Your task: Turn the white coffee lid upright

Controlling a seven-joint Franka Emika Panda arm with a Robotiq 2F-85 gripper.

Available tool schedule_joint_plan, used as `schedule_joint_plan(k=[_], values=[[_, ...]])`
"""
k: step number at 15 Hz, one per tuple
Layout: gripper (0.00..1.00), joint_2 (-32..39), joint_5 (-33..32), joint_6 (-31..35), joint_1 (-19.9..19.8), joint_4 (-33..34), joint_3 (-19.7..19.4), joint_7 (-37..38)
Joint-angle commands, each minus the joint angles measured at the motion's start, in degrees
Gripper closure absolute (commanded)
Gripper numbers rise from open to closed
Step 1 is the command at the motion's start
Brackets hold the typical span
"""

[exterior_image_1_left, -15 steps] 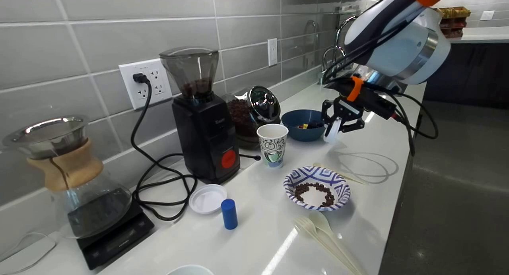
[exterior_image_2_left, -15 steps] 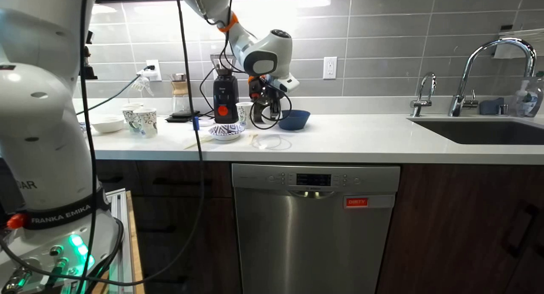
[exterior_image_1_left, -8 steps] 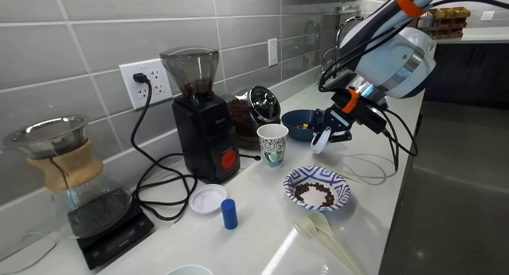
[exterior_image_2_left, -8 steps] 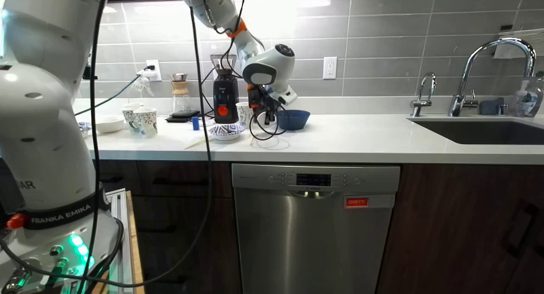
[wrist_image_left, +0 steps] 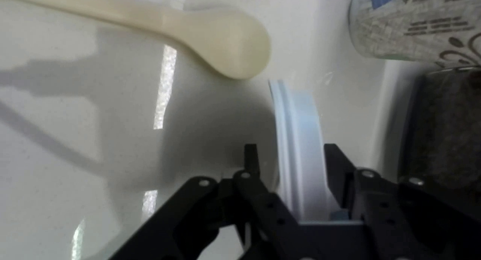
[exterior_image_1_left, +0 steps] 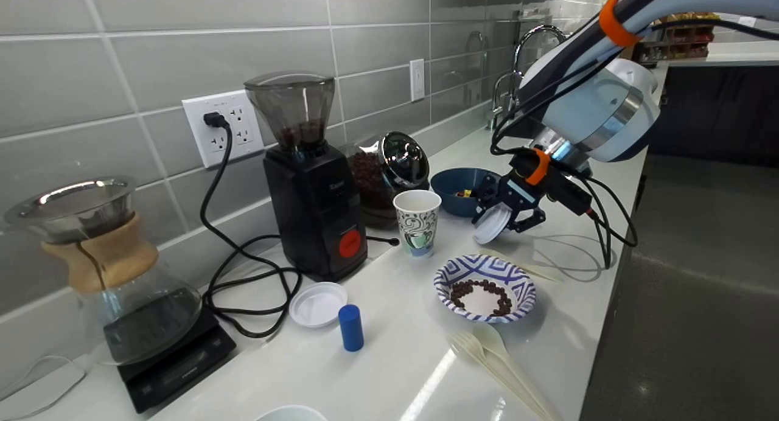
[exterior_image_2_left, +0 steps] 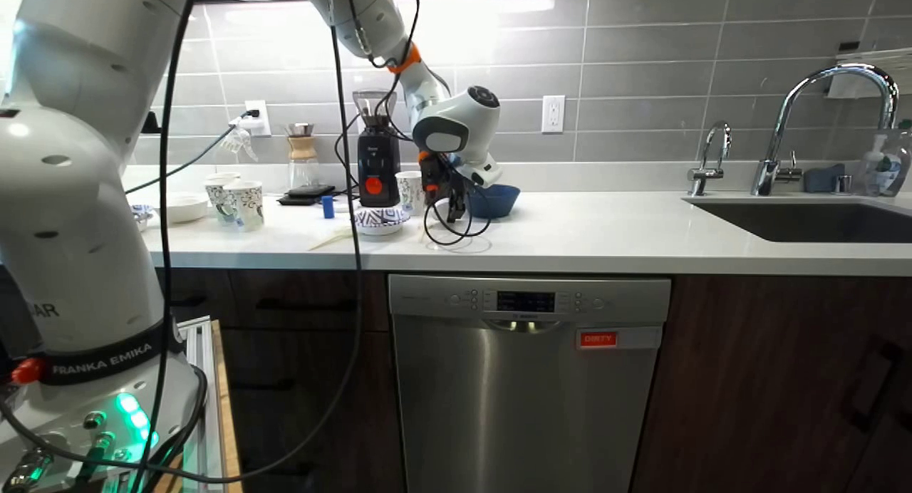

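Observation:
The white coffee lid (exterior_image_1_left: 492, 224) stands on edge, tilted, low over the counter in an exterior view. I cannot tell whether it touches the counter. In the wrist view the lid (wrist_image_left: 302, 147) shows edge-on between my fingers, its rim to the left. My gripper (wrist_image_left: 292, 158) is part open around it. The right finger (wrist_image_left: 336, 170) lies against the lid. The left finger (wrist_image_left: 251, 158) stands apart from it with a visible gap. My gripper (exterior_image_1_left: 508, 214) points down between the blue bowl and the patterned bowl. In an exterior view the gripper and cables largely hide the lid.
A paper cup (exterior_image_1_left: 417, 223) and blue bowl (exterior_image_1_left: 459, 196) stand close by. A cream spoon (wrist_image_left: 235, 42) lies just beyond the lid. The patterned bowl (exterior_image_1_left: 528, 293) holds brown beans. A flat white disc (exterior_image_1_left: 318, 304) and blue cylinder (exterior_image_1_left: 351, 328) lie farther off. Cables hang from the wrist.
My gripper has come down toward the counter with the lid. The lid has tilted, so more of its face shows now in an exterior view.

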Motion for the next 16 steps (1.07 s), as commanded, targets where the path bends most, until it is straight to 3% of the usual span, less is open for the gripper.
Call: schedule_joint_plan(k=[1, 4, 8, 12, 16], values=[[0.21, -0.8, 0.5, -1.3, -0.5, 0.0, -0.8, -1.0], [0.02, -2.0, -1.2, -2.0, -0.2, -1.3, -2.4, 0.2], [0.00, -4.9, -8.4, -4.4, 2.1, -3.0, -5.9, 5.2], [0.00, -8.1, -26.9, -9.6, 7.9, -2.1, -10.9, 19.8], [0.00, -9.5, -42.6, -17.8, 12.7, 1.5, -11.9, 27.2]])
